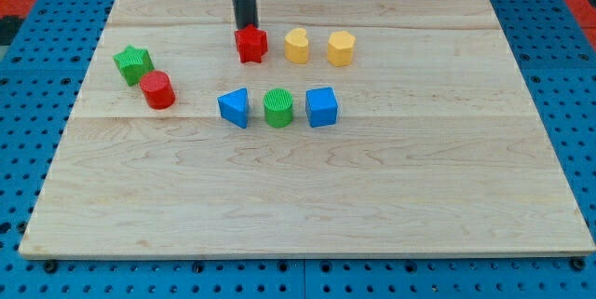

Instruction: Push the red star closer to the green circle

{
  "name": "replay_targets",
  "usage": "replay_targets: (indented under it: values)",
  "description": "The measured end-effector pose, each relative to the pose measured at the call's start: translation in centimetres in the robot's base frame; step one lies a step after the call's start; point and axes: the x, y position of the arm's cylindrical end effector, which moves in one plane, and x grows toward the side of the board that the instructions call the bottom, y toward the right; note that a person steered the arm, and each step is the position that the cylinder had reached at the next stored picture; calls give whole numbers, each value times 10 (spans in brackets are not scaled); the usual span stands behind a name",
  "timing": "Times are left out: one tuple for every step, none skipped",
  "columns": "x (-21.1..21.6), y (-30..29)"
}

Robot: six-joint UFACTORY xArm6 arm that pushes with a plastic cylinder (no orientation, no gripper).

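Observation:
The red star (250, 45) lies on the wooden board near the view's top, left of centre. The green circle (277, 107) lies below it and slightly to the right, between two blue blocks. My tip (244, 27) comes down from the view's top and sits at the star's upper edge, touching or nearly touching it.
A blue triangle (235, 107) and a blue cube (321, 106) flank the green circle. A yellow heart (296, 46) and a yellow hexagon (341, 48) lie right of the red star. A green star (132, 63) and a red cylinder (157, 89) lie at the left.

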Motion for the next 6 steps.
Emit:
replay_targets:
  values:
    - [57, -9]
    - [101, -2]
    - [110, -22]
    - [147, -13]
    - [176, 2]
    - [176, 24]
